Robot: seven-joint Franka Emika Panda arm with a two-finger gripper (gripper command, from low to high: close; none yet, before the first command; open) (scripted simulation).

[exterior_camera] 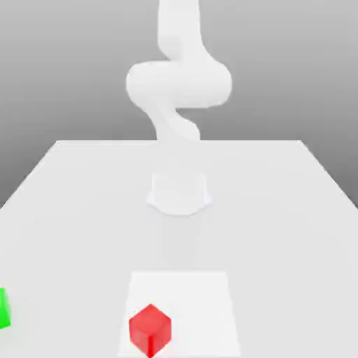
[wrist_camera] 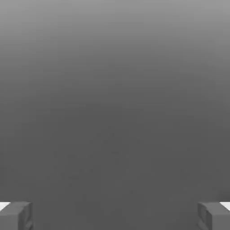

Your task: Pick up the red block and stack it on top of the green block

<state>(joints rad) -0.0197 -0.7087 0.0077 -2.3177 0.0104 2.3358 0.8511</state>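
My claw (wrist_camera: pixel 115 216) stands open, its two fingers spread wide with nothing between them, so I judge I am at the very first step: reaching for the red block (exterior_camera: pixel 150 331), with the grasp and the stacking both to come. That block rests outside my grip, on the pale square patch (exterior_camera: pixel 199 308) of the table (exterior_camera: pixel 280 245) in front of my arm's base (exterior_camera: pixel 179 194). I take it to lie well below my claw, since my arm (exterior_camera: pixel 180 84) rises high over its base. The green block (exterior_camera: pixel 4 308) is also out of my grip, well apart from the red one, towards the exterior view's left and cut by its edge. Next I should bring my claw over the red block and point it down, turning so my fingers meet two opposite faces; the block sits cornerwise in the exterior view, and a careless approach could catch an edge and push it away.
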